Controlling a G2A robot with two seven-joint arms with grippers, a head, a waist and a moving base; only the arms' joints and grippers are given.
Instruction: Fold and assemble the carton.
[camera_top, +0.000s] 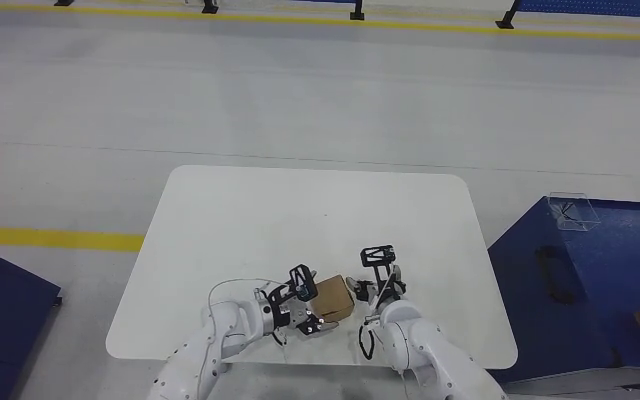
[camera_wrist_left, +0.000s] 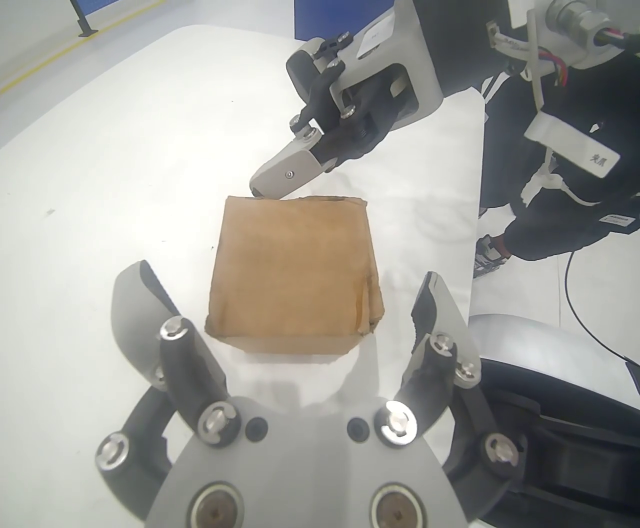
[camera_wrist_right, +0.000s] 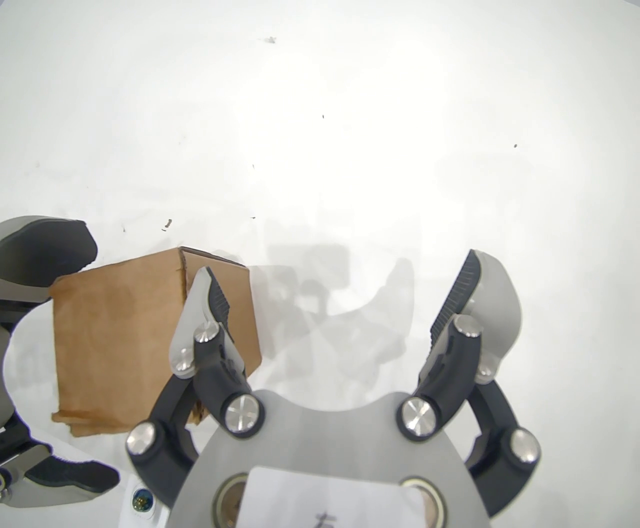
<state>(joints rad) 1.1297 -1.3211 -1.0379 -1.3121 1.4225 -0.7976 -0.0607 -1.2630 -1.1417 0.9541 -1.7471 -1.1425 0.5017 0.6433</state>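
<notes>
Left wrist view shows one brown carton (camera_wrist_left: 295, 275) on the table (camera_wrist_left: 125, 150), between the spread fingers of the left gripper (camera_wrist_left: 286, 277); the right gripper (camera_wrist_right: 342, 267), also spread, sits just beside it

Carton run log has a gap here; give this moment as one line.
brown cardboard carton: box-shaped, on white table | left gripper: open, straddling carton | right gripper: open, beside carton

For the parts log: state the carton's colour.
The carton is plain brown, clearest in the left wrist view.
</notes>
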